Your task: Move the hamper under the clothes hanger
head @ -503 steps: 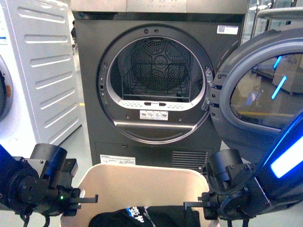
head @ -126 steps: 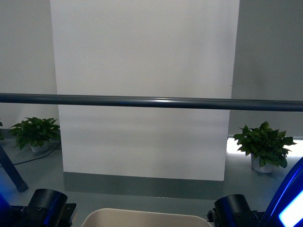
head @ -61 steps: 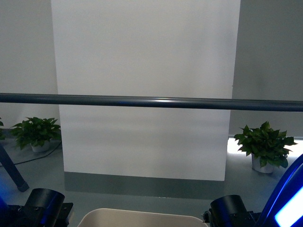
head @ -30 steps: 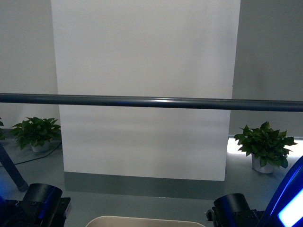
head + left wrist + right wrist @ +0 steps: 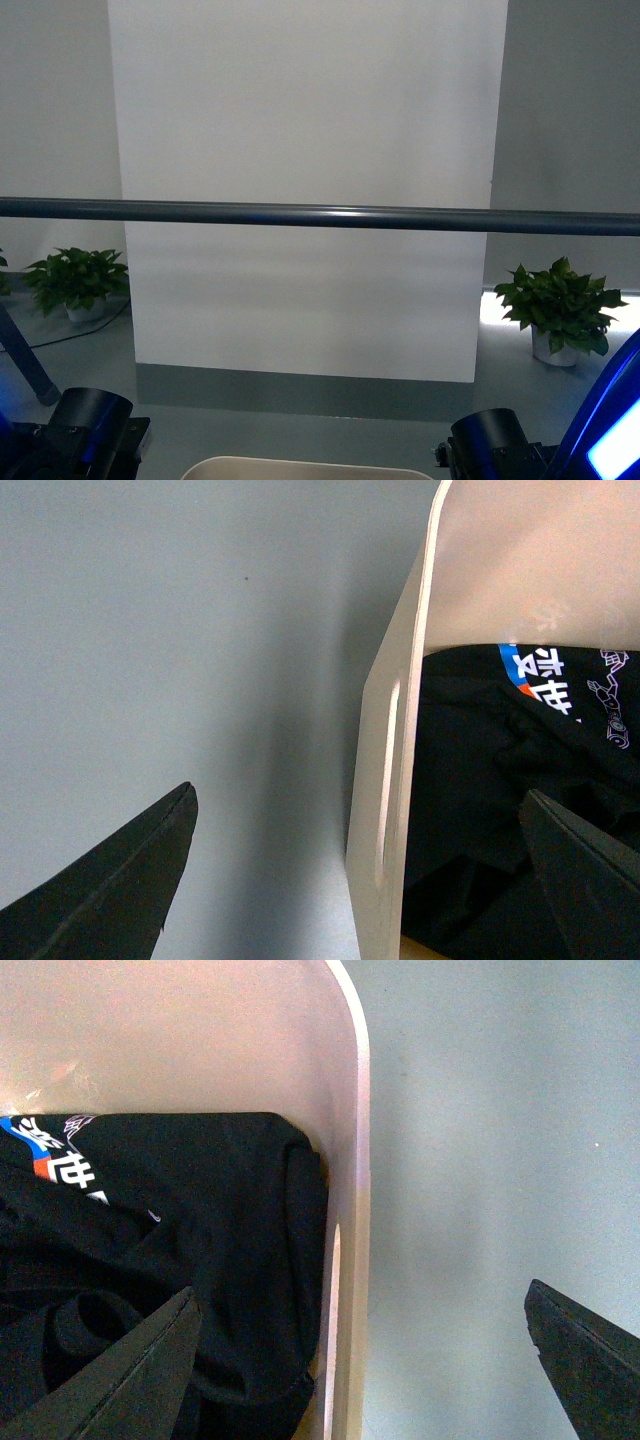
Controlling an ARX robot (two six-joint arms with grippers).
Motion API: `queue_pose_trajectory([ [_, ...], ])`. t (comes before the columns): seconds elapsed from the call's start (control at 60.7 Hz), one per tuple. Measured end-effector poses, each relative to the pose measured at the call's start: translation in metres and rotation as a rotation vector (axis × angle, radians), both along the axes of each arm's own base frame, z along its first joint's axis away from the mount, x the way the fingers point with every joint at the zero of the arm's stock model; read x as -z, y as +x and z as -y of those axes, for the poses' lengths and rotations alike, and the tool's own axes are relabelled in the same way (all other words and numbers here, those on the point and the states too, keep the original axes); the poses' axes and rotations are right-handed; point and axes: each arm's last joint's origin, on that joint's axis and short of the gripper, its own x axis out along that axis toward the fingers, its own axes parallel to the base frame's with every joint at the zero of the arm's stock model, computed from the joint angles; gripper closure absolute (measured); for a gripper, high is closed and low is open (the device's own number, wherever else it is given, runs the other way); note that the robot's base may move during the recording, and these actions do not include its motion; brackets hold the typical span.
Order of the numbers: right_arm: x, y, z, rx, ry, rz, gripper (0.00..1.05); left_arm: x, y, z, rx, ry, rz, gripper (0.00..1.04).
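Grey walls with a tall white panel fill the front view; grey floor below. Two potted plants stand on the floor against the wall, one at far left, one at far right.

Clothes hanger: its dark grey rail runs level across the full width of the front view. One slanted leg shows at the left edge.

Hamper: only a strip of its beige far rim shows at the bottom edge of the front view, centred between the two arms, lower in the frame than the rail. How far under the rail it sits cannot be told.

Left wrist view: hamper side wall with slot handle; black clothing with white and blue print inside. Left gripper is spread wide, one fingertip outside the wall over the floor, the other over the clothing. No contact with the wall visible.

Right wrist view: opposite wall, same black clothing. Right gripper likewise spread wide, straddling the wall, gripping nothing.
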Motion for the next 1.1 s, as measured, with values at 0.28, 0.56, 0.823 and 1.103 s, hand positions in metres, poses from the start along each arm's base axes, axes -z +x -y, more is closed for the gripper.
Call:
queue_pose_trajectory([
  [0.28, 0.000, 0.000, 0.000, 0.000, 0.000, 0.000, 0.08, 0.000, 0.000, 0.000, 0.000, 0.000, 0.000, 0.07],
  [0.56, -0.015, 0.014, 0.013, -0.227, 0.402, 0.409, 0.08, -0.021, 0.010, -0.001, 0.387, -0.316, 0.346, 0.07],
  [0.823, -0.084, 0.042, 0.042, -0.217, 0.380, 0.641, 0.08, -0.069, 0.034, 0.000, 0.461, -0.336, 0.427, 0.07],
  [1.103, -0.144, 0.049, 0.051, -0.249, 0.266, 0.753, 0.08, -0.145, 0.062, -0.003, 0.484, -0.306, 0.577, 0.07],
])
